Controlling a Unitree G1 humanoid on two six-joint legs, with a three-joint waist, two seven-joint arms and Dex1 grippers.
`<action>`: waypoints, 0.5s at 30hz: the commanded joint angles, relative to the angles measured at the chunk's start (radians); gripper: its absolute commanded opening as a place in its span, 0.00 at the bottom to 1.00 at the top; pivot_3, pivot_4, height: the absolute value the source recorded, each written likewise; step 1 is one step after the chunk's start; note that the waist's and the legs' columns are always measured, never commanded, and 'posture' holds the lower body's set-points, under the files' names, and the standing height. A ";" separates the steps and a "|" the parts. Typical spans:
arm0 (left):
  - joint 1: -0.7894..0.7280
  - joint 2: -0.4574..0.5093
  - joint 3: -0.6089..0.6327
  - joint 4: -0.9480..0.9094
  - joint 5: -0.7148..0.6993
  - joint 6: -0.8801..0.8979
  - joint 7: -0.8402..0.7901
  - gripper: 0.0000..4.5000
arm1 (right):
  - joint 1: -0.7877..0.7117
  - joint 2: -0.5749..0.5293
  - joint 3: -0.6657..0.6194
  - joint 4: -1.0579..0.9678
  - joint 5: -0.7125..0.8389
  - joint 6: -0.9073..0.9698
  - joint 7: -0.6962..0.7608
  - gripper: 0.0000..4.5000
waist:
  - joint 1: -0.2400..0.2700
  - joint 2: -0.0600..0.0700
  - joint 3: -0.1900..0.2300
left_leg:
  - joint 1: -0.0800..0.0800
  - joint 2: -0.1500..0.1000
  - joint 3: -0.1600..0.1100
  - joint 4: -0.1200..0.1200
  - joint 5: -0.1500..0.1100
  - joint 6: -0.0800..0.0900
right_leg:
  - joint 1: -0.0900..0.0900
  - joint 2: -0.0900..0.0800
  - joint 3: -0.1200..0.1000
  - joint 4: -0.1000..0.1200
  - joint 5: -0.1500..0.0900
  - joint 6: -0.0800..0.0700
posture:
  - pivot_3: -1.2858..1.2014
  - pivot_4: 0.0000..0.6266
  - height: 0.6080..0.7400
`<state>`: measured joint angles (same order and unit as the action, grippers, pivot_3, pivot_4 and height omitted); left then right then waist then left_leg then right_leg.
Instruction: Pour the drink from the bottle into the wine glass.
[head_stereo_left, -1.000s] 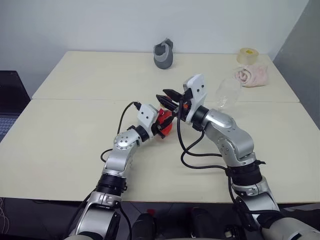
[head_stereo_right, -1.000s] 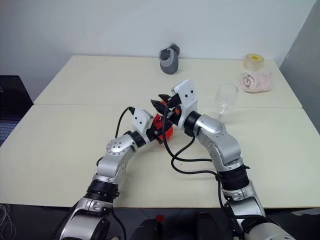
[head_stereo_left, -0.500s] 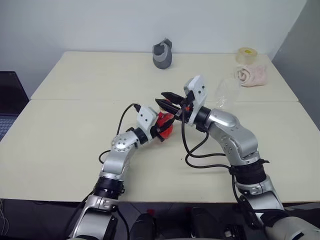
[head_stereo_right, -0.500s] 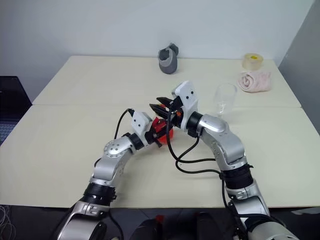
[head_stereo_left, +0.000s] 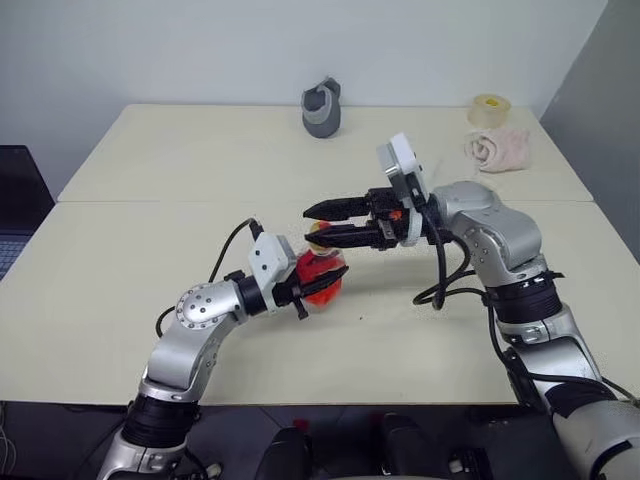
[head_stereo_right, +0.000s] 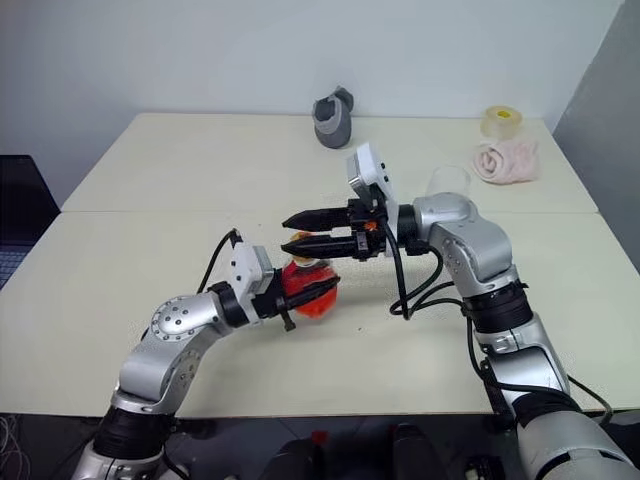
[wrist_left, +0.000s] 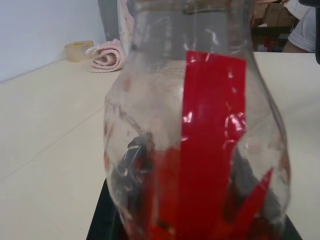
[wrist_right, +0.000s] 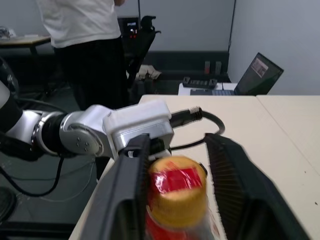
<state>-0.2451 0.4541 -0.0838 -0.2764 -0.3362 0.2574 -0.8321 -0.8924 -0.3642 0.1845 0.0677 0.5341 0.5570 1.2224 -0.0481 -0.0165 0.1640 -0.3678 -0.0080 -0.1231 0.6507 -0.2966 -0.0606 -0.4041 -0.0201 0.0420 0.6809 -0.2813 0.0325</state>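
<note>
Clear plastic bottle (head_stereo_right: 306, 289) of red drink sits clamped upright in the left gripper (head_stereo_right: 297, 293) at centre table, steadied so the right gripper (head_stereo_right: 298, 232), fingers apart, can straddle its yellow cap (wrist_right: 175, 189).

Two cream tables (head_stereo_left: 150, 160) pushed together, plain white wall (head_stereo_left: 200, 50) behind.

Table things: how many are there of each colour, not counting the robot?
Red: 1, the bottle of drink
Clear: 1, the wine glass
Grey: 1, the grey object at the back
Yellow: 1, the tape roll
Pink: 1, the rolled cloth
Total: 5
</note>
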 joint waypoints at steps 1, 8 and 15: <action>-0.019 -0.010 0.039 -0.028 -0.007 -0.013 0.046 0.29 | -0.001 -0.018 -0.047 -0.050 0.028 0.017 -0.014 0.71 | 0.001 0.000 0.000 | 0.000 0.000 0.000 0.000 0.000 0.000 | 0.000 0.000 0.000 0.000 0.000 0.000 | 0.52 0.24 1.00; -0.080 -0.060 0.076 0.090 0.032 -0.013 0.189 0.29 | 0.116 -0.078 -0.115 -0.244 0.056 0.108 -0.158 0.94 | 0.013 0.000 0.000 | -0.001 0.000 -0.001 0.000 0.000 0.000 | 0.000 -0.001 0.000 0.000 0.000 0.000 | 0.52 0.24 1.00; -0.200 -0.172 0.076 0.293 0.108 -0.062 0.342 0.29 | 0.191 0.008 -0.137 -0.309 -0.033 0.072 -0.439 0.94 | 0.016 0.000 0.000 | -0.003 0.000 0.001 0.004 0.000 -0.001 | -0.001 -0.001 -0.001 0.001 0.000 0.000 | 0.52 0.24 1.00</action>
<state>-0.4182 0.2906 -0.0218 0.0201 -0.2389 0.2417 -0.5091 -0.6953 -0.3651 0.0631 -0.2016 0.5198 0.6583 0.8297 -0.0324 -0.0165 0.1640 -0.3719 -0.0083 -0.1226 0.6556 -0.2962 -0.0617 -0.4053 -0.0209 0.0408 0.6814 -0.2811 0.0326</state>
